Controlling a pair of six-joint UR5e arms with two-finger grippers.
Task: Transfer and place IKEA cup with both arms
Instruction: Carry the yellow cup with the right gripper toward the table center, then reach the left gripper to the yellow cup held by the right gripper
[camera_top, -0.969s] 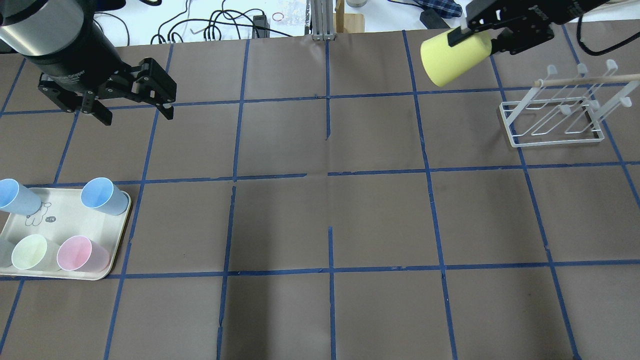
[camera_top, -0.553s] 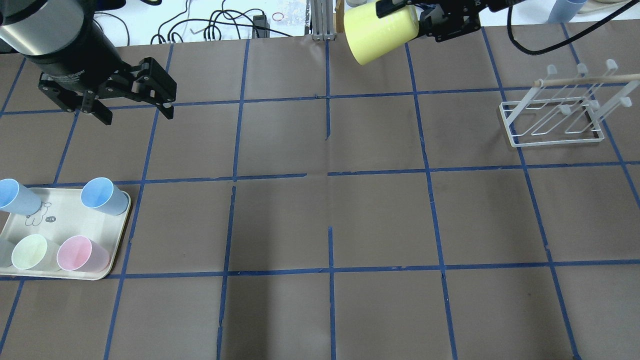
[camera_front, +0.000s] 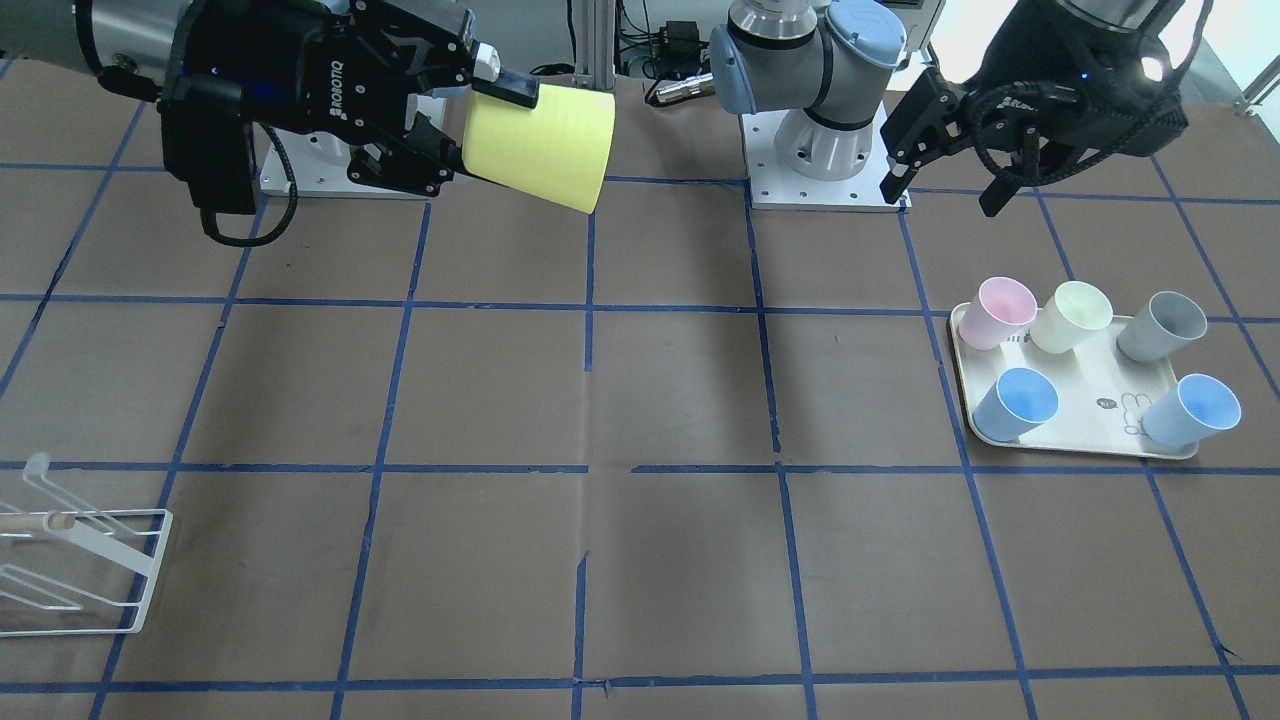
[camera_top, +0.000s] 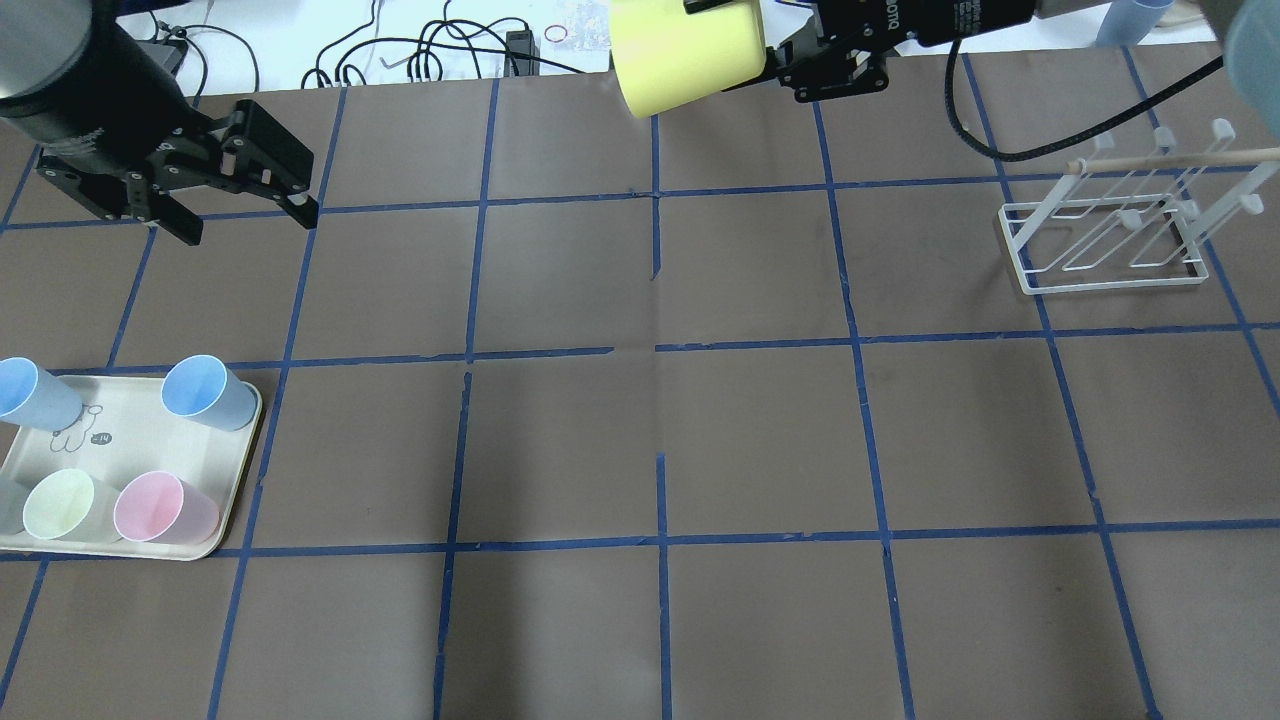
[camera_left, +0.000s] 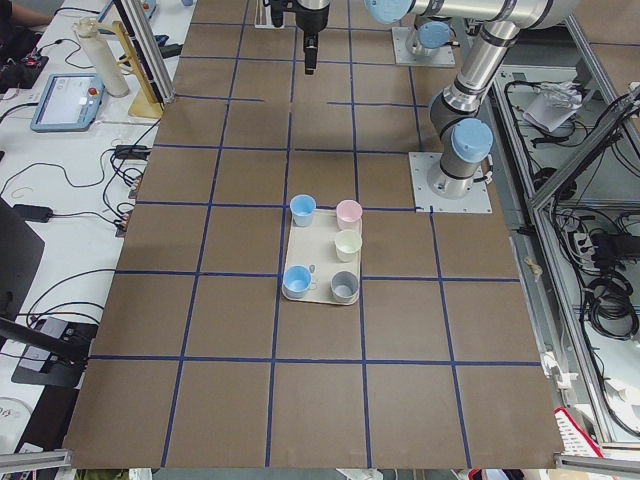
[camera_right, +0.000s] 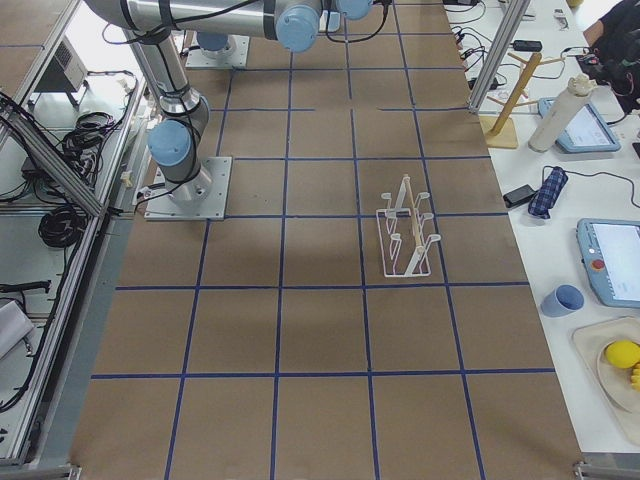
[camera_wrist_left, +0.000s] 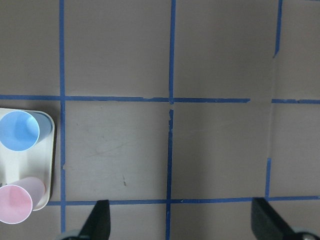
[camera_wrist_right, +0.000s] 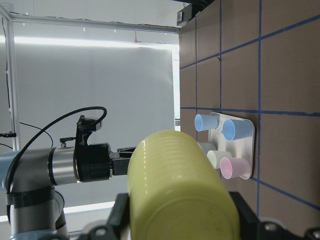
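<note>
The lemon-yellow IKEA cup (camera_top: 685, 50) lies on its side in the air over the table's far centre, its mouth pointing toward my left arm. My right gripper (camera_top: 745, 40) is shut on the cup's base end. It also shows in the front-facing view, where the right gripper (camera_front: 480, 130) holds the cup (camera_front: 540, 145), and it fills the right wrist view (camera_wrist_right: 175, 185). My left gripper (camera_top: 248, 225) is open and empty over the far left of the table, well apart from the cup. Its fingertips (camera_wrist_left: 100, 217) frame bare table in the left wrist view.
A cream tray (camera_top: 250, 430) at the near left holds two light blue cups, a pale yellow cup (camera_top: 60, 503), a pink cup (camera_top: 160, 508) and a grey cup (camera_front: 1162, 325). A white wire rack (camera_top: 1110, 240) with a wooden rod stands at the far right.
My right gripper has carried the yellow cup leftward, from beside the rack to the far centre. My left gripper has shifted slightly left and stayed open.
</note>
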